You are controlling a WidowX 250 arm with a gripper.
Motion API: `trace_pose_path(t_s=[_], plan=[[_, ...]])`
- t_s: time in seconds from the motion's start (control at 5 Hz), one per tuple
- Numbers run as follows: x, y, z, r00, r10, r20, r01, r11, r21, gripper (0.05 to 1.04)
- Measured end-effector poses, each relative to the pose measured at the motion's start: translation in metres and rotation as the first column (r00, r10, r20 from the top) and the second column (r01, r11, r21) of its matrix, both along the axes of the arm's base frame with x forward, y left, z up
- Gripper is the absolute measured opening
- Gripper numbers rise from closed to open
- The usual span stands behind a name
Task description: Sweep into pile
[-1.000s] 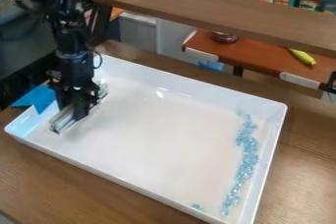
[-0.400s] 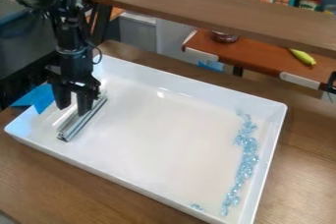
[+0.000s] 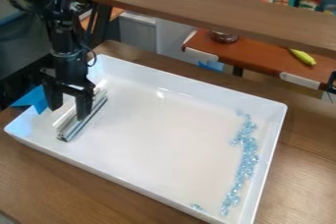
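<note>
– Nearest you?
– My white tray [image 3: 157, 144] on the table [image 3: 59, 179]: a few blue beads [image 3: 197, 207] by its near wall, the rest strung loosely beside the right-hand wall.
– And the metal bar [image 3: 84, 120]?
– Lying in the tray, towards the left.
– Your end effector [image 3: 68, 111]?
– Spread wide over it, gripping nothing; I can't tell whether one fingertip touches the bar.
– Farther off?
– A yellow banana [image 3: 302, 57] on a brown surface [image 3: 259, 58].

Bright, soft light on white tray [image 3: 151, 144], 1 small glare spot toward far wall, dimmer upper left
</note>
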State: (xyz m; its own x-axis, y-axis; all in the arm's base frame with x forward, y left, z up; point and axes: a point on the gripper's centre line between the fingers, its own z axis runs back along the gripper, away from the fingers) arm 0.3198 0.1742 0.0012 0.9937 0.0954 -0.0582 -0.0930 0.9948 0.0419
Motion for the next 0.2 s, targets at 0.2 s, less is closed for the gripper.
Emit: trace_pose_path(t_s=[0.2], plan=[[-0.0027, -0.0138, 0.0487, 0.994, -0.020, 0.104, 0.022, 0.999, -0.024, 1.001]])
